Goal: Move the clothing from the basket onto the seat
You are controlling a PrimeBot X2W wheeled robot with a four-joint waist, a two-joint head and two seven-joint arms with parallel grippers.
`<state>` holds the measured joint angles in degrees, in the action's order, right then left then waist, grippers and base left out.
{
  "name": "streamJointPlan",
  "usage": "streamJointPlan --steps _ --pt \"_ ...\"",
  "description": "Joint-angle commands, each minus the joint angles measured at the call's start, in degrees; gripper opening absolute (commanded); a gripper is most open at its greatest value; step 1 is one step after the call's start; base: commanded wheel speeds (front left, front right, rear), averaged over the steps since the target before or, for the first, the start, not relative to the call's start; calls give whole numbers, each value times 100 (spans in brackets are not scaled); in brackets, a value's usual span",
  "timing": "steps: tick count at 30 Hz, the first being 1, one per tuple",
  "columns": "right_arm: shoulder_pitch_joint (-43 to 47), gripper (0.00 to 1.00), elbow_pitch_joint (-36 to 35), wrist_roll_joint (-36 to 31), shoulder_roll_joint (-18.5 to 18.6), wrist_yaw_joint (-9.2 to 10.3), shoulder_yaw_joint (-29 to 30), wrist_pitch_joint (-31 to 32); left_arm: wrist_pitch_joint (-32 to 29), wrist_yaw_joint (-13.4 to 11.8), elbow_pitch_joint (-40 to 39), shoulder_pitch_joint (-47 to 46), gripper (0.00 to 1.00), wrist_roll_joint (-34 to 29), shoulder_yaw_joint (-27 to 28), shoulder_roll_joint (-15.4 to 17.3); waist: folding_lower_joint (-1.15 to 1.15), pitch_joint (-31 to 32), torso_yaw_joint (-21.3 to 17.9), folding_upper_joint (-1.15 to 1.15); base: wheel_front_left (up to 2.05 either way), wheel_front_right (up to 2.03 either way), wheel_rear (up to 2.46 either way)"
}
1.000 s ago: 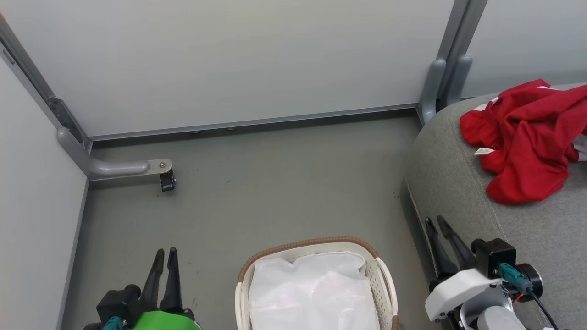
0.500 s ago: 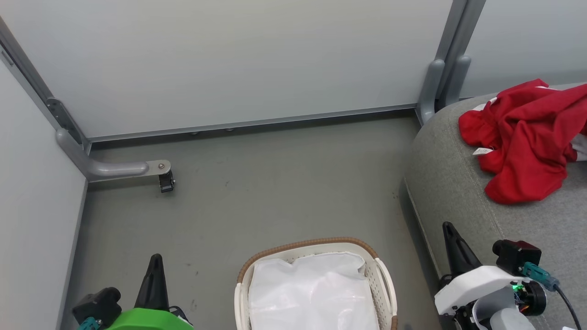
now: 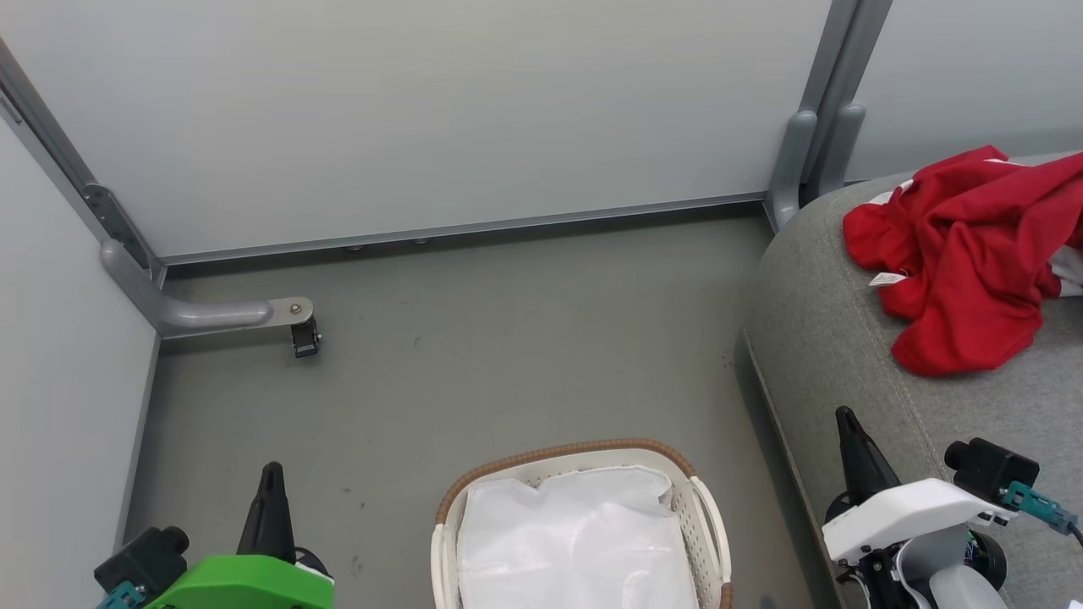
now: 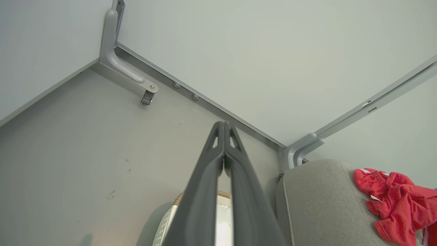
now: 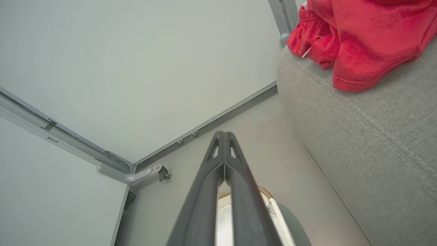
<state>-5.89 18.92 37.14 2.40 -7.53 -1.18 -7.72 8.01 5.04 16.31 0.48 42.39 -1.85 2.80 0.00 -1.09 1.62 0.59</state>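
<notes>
Left gripper (image 3: 272,474) sits at 7 o'clock in head view, fingers pressed together tip to tip, nothing between them. Right gripper (image 3: 847,420) is at 5 o'clock, also fully closed w/ nothing held, its tip over the seat's front edge. Both wrist views show each pair of dark fingers meeting at the tips, pointing toward the far wall's base, between the corners.

Pale wall panels (image 3: 423,110) fill the 12 o'clock half of head view, w/ a 2nd panel down the 9 o'clock side. Grey floor (image 3: 508,338) runs from the wall base to the bottom edge. Grey sofa seat (image 3: 846,321) takes up the 3 to 5 o'clock area, rounded corner toward the floor, seam along its front. Basket (image 3: 558,452) stands on the floor at 6 o'clock, between the 2 grippers and just beside the seat, brown rim up, white liner (image 3: 575,541) inside. Red clothing (image 3: 964,245) lies crumpled on the seat btw 2 and 3 o'clock, well apart from the basket, partly cut off by the frame edge. Grey metal bracket (image 3: 203,313) juts from the wall corner at 9 o'clock. Small white tag (image 3: 886,278) pokes out at the clothing's 9 o'clock edge.
</notes>
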Motion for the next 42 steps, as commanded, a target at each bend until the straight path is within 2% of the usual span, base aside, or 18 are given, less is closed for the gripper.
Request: streamJointPlan --steps 1,18,42 --pt "-69 0 -104 222 26 2 46 54 -54 33 -100 -185 0 189 55 19 0 1 -2 -14 0 0 0" --pt "-66 0 -209 1531 36 3 229 393 -400 90 -136 -325 0 1382 249 23 0 17 -30 -22 0 0 0" --pt "-62 0 -325 3048 46 4 440 790 -801 159 -178 -476 0 2760 477 26 0 40 -70 -33 0 0 0"
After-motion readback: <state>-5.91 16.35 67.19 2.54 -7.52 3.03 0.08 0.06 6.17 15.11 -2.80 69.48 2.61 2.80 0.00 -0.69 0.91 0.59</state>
